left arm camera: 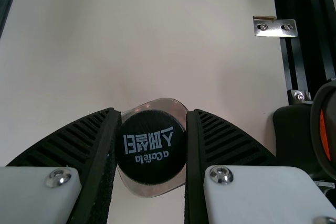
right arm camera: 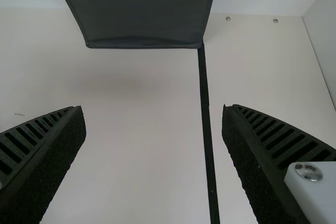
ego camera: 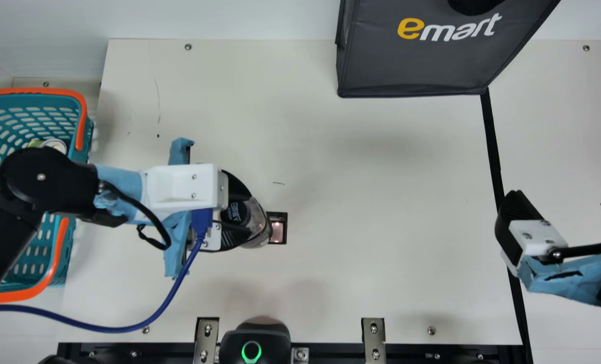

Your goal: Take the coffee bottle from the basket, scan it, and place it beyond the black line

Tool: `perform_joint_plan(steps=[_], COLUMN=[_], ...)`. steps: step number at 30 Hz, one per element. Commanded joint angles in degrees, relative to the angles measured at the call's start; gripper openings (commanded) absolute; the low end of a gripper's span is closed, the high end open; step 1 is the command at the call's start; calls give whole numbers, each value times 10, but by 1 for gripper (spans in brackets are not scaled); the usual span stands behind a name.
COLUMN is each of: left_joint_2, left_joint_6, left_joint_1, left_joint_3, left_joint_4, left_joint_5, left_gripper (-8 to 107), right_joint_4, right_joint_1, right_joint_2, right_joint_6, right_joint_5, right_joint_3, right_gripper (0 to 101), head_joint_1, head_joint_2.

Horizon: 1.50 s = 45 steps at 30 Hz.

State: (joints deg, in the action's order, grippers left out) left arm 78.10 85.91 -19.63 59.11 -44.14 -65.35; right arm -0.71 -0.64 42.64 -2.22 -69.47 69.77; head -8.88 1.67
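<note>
Now the left fingers (left arm camera: 220,140) hold the coffee bottle (ego camera: 258,222) around its black cap (left arm camera: 150,153), above the bench (ego camera: 381,227); right fingers (right arm camera: 275,140) gape wide. Probably smooth, weighty: snug neck grip suits it.

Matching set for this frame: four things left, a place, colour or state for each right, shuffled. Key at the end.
Things
1. Coffee bottle
2. Basket
3. Right gripper
4. Bag

Descriptions
A. Open, holding nothing
B. Dark grey, at the table's far edge
C. Between the left gripper's fingers
D. Teal, with orange handles

Pairs: 1-C, 2-D, 3-A, 4-B
</note>
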Motion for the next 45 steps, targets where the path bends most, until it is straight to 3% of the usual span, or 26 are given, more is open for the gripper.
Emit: perform_joint_plan(steps=[1, 32, 45], left_joint_2=[2, 33, 35], left_joint_6=[2, 17, 26], left_joint_1=[-4, -45, -48], left_joint_3=[-1, 6, 1], left_joint_4=[-1, -3, 0], left_joint_5=[1, 44, 58], left_gripper=[10, 11, 54], right_joint_4=[0, 0, 0], right_joint_1=[0, 0, 0], right_joint_2=[0, 0, 0], right_joint_6=[0, 0, 0], right_joint_5=[0, 0, 1], right_joint_3=[0, 0, 0], right_gripper=[91, 91, 91], head_joint_1=[10, 10, 10], head_joint_2=[-1, -1, -1])
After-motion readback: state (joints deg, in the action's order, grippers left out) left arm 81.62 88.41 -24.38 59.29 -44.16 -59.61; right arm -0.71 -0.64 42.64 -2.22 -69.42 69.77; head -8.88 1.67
